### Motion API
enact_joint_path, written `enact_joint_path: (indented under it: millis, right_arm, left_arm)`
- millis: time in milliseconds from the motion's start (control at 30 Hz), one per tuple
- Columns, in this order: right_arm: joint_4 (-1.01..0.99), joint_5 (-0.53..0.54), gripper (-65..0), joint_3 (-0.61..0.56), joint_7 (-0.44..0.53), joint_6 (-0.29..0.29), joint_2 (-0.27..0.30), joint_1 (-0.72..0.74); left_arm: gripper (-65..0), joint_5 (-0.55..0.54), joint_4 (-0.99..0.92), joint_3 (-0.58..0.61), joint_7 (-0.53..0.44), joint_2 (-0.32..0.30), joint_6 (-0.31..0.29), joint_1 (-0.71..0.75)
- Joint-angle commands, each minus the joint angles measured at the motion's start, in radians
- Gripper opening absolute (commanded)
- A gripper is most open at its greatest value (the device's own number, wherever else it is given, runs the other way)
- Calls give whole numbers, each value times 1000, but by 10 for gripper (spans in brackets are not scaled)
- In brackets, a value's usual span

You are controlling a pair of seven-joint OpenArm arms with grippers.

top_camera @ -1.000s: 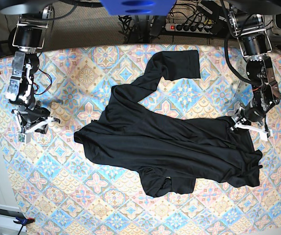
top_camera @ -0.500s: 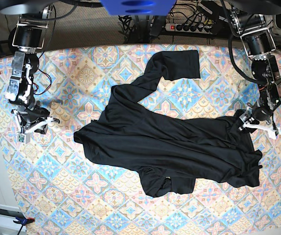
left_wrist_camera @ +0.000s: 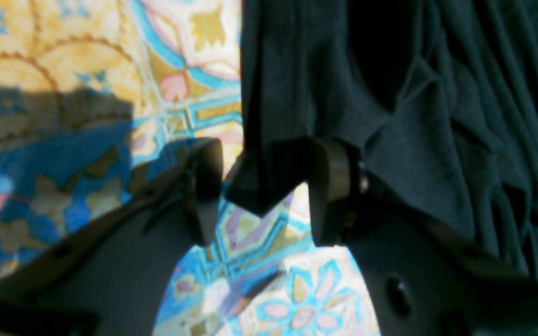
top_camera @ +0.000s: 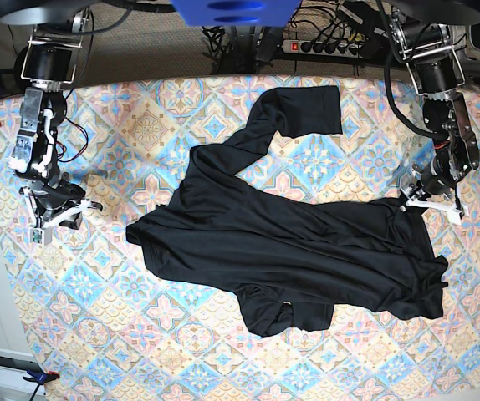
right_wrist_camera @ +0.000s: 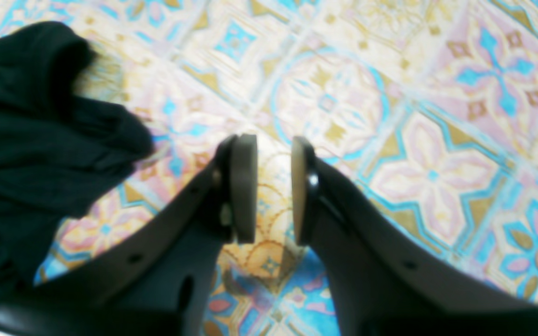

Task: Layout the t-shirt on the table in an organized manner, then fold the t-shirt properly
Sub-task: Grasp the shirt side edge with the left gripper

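Still crumpled, the t-shirt [top_camera: 290,242] sprawls — left tool [left_wrist_camera: 262,186] spread at its edge, right tool [right_wrist_camera: 273,186] slightly parted.

Bare table [top_camera: 98,284] around the sprawled t-shirt [top_camera: 290,251].

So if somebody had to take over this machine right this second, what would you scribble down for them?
Left claw: open, jaws straddling a corner of the t-shirt at its edge, not clamped.
Right claw: jaws a narrow gap apart, holding nothing, over bare table, with the shirt off to one side.
T-shirt: mid-table, crumpled and twisted; one sleeve stretches toward the far edge, the rest is bunched in folds.
Done: nothing tidy so far; the shirt is not spread flat.
Left: grip the corner, pull the shirt flat and square, straighten the sleeves, then fold.
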Motion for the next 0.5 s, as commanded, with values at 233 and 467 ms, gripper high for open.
enact_joint_path:
  millis: [233, 467]
  right_arm:
    - [18, 1, -529, 8, 19, 0, 18, 15]
    - [18, 1, -529, 4, 19, 0, 18, 15]
  left_arm:
    - [-366, -13, 50, -3, -5, -8, -5, -15]
    - [-366, -5, 87, -1, -1, -11, -5, -14]
